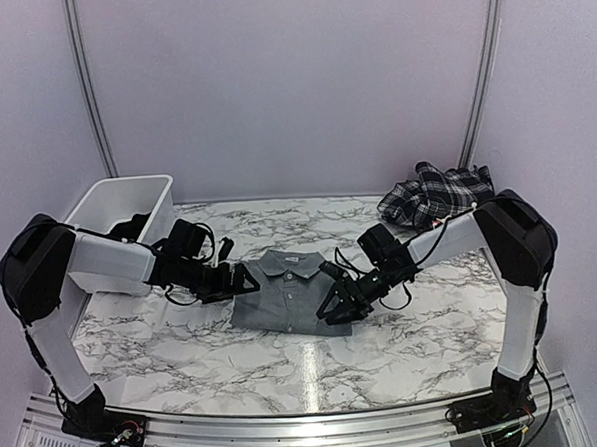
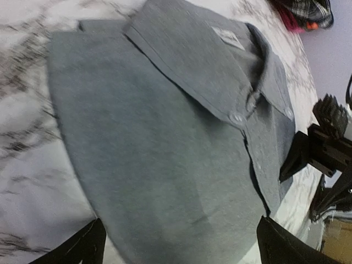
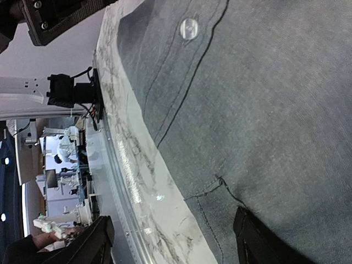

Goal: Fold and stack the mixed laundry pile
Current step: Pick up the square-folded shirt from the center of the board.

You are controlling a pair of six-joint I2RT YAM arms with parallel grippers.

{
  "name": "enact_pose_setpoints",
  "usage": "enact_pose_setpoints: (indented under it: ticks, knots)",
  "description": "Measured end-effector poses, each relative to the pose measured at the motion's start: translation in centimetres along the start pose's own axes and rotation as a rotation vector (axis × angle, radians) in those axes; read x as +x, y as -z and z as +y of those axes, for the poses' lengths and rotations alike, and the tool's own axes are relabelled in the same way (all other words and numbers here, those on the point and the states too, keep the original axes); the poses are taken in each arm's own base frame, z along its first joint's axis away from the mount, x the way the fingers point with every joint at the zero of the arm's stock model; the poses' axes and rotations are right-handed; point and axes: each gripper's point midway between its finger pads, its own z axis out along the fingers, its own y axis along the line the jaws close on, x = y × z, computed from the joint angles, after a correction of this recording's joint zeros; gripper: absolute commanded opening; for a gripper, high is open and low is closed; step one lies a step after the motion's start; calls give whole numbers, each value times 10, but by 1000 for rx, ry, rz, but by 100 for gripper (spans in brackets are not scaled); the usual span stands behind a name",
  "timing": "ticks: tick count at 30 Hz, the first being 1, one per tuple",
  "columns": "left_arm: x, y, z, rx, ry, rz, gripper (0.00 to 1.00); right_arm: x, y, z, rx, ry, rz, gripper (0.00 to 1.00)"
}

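One basket [image 1: 136, 180] overhead only; shirt [image 1: 282, 292] everywhere.

Grey shirt [image 1: 287, 289]; black-and-white plaid piece [image 1: 437, 194]; white basket [image 1: 126, 182]; table [image 1: 385, 339] white marble, dark grey veins.

Pale lilac walls [image 1: 291, 84] with two metal uprights [image 1: 86, 94] behind a glossy white-and-grey marbled tabletop [image 1: 236, 362].
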Motion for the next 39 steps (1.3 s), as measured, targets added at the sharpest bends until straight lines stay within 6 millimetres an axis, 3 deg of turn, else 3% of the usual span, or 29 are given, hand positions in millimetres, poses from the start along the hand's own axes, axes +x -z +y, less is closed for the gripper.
enact_pose_setpoints:
  ticks: [3, 5, 7, 10, 13, 16, 18, 20, 23, 28, 30, 34, 39]
  knots:
    - [-29, 13, 15, -73, -14, -68, 99, -22, 14, -6, 63, 15, -49, 76]
    - [-53, 27, 11, -106, -53, -128, 99, -38, 26, -2, 105, 43, -89, 76]
    - [-73, 44, -1, -122, -87, -192, 99, -45, 39, 9, 138, 74, -129, 77]
    - [-98, 73, -29, -85, -144, -281, 99, -52, 67, 41, 175, 147, -216, 77]
    - [-108, 82, -56, -64, -245, -311, 99, -44, 91, 62, 195, 175, -299, 77]
    - [-89, 63, -90, -87, -413, -273, 99, -27, 110, 54, 222, 104, -359, 77]
    - [-62, 40, -119, -86, -545, -217, 98, -14, 116, 35, 247, 20, -382, 77]
    - [-33, 13, -141, -82, -675, -153, 92, 1, 118, 16, 263, -72, -394, 77]
    - [1, -23, -156, -94, -833, -72, 83, 19, 120, -2, 275, -179, -415, 77]
    - [45, -79, -156, -149, -1067, 47, 66, 26, 129, -9, 268, -259, -473, 77]
    - [56, -90, -157, -164, -1123, 73, 60, 26, 131, -9, 261, -271, -492, 77]
    - [66, -119, -154, -216, -1236, 102, 45, 28, 131, -10, 243, -305, -516, 77]
    - [61, -131, -151, -260, -1283, 94, 14, 30, 128, -16, 218, -360, -537, 77]
